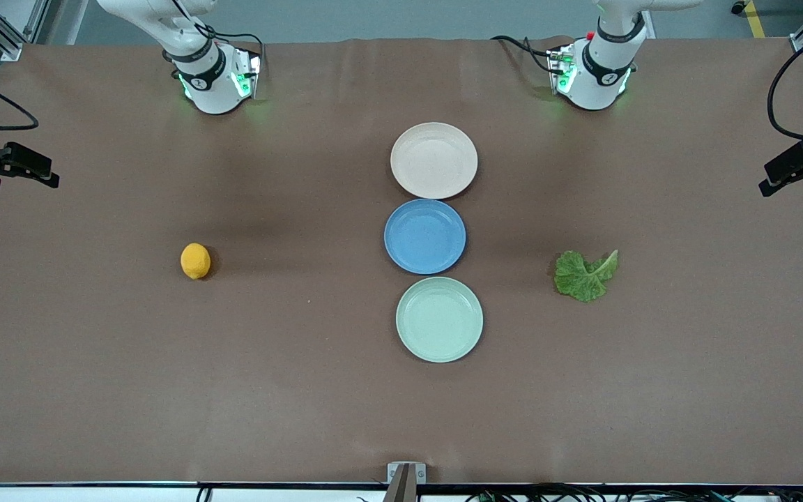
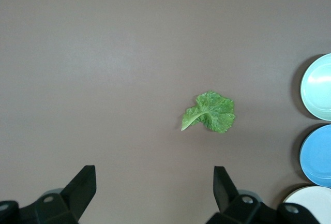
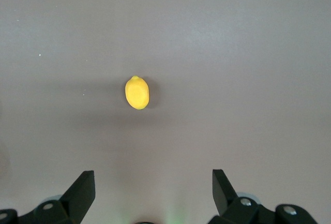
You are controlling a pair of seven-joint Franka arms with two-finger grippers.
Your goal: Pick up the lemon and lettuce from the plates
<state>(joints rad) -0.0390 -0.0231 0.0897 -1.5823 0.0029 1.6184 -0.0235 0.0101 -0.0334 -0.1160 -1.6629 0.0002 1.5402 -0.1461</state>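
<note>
Bare table (image 1: 95, 362) surrounds the lemon (image 1: 195, 261) and the lettuce (image 1: 584, 275); three plates (image 1: 433, 160) lie between, well apart from both.

No text, label, brand, number or sign can be read anywhere in these views. The brown table cover, the plates, the fruit, the leaf and the arm parts that show all carry no legible marking. The small dark marks on the white arm housings at the far edge of the table are too small to make out.
</note>
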